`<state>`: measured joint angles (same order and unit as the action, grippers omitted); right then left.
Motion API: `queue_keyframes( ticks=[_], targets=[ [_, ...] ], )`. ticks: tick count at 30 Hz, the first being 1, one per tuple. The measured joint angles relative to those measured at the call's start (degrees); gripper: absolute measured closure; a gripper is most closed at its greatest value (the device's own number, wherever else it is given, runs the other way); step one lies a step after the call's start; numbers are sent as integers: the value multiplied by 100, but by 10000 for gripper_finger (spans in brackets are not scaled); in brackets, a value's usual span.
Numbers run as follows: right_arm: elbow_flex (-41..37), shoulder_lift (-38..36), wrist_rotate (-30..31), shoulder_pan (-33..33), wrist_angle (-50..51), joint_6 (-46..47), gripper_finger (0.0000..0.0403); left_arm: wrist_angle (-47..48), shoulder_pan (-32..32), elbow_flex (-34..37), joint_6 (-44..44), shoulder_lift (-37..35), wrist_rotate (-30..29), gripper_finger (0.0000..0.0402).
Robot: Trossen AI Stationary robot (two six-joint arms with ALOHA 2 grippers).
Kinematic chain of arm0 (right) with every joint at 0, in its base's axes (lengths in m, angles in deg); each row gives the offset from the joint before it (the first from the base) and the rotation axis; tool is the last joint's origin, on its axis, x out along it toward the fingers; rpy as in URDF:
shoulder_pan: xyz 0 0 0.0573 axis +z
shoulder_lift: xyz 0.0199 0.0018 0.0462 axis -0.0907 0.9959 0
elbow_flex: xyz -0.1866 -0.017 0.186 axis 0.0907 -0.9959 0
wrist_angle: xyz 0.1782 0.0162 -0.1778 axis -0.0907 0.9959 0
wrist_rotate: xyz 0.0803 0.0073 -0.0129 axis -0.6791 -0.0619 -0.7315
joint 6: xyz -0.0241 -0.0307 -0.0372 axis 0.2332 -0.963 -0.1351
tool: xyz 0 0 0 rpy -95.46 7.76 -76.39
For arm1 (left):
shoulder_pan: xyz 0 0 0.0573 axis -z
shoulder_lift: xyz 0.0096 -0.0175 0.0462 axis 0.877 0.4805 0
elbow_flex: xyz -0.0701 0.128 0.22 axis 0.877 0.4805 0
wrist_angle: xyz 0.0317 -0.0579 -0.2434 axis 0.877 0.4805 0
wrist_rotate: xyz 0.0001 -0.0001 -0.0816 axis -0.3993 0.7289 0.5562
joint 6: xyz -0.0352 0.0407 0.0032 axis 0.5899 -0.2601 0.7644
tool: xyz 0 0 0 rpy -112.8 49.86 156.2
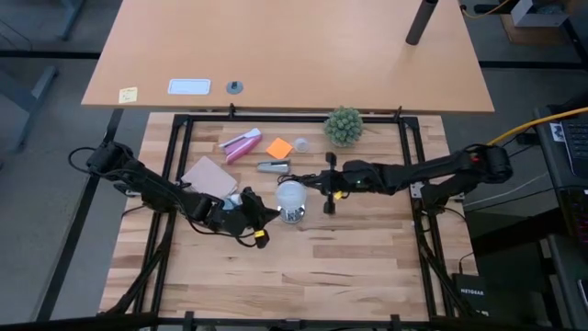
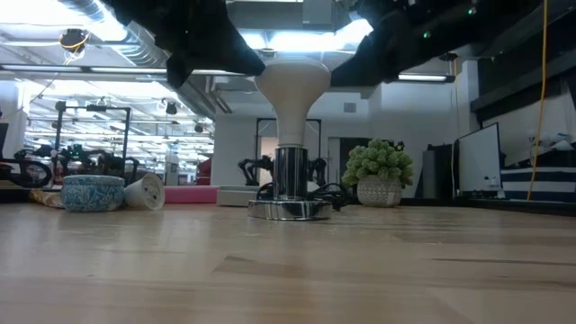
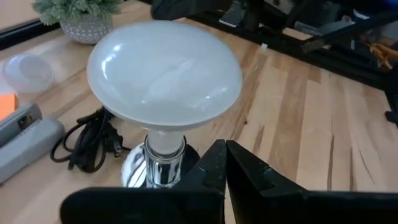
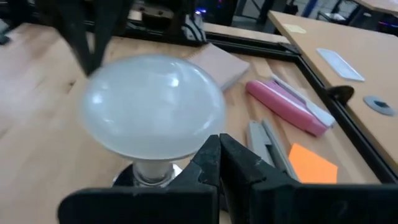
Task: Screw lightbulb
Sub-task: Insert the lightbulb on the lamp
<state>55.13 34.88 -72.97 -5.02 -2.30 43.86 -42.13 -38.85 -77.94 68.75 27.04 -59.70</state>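
I see the lightbulb (image 1: 291, 196) standing upright near the middle of the pale wooden table (image 1: 303, 276), its neck seated in a shiny round metal socket (image 2: 290, 193). The bulb is frosted white, with a broad, shallow dome like a mushroom cap that tapers to a narrow neck; from my level camera the socket reads as a polished chrome cylinder on a flat, flared disc base. A black cord (image 3: 87, 140) lies in loose loops on the wood just beside the socket.

My left gripper (image 1: 262, 219) sits just beside the bulb on its left, up at the height of its dome. In its wrist camera the two dark fingers (image 3: 214, 165) meet at their tips with no gap, pressed together on nothing, just short of the socket. My right gripper (image 1: 328, 187) is close on the bulb's right side. Its fingers (image 4: 214, 158) likewise look pinched together, empty, their tips just in front of the dome's lower edge.

Behind the bulb lie a grey-silver oblong stapler (image 1: 274, 166), a pink stapler (image 1: 241, 144), an orange paper square (image 1: 279, 147) and a flat tan pad (image 1: 209, 176). A fuzzy green plant ball (image 1: 344, 125) in a textured grey pot stands toward the far edge of the table.
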Motion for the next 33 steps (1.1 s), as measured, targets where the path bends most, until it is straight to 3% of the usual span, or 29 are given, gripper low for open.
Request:
queue_keyframes(
  ticks=[10, 18, 22, 33],
  targets=[
    [-2, 13, 187, 9, -8, 19, 394, -145, -79, 0, -311, 0, -2, 401],
    [-2, 13, 48, 15, 7, 32, 394, -299, -81, 0, -513, -2, -3, 401],
    [-2, 12, -322, 15, 8, 34, 394, -301, -83, 0, -509, -2, -21, 401],
    [-2, 7, -376, 15, 300, 146, 394, -264, -81, 0, -493, -2, -311, 401]
  ],
)
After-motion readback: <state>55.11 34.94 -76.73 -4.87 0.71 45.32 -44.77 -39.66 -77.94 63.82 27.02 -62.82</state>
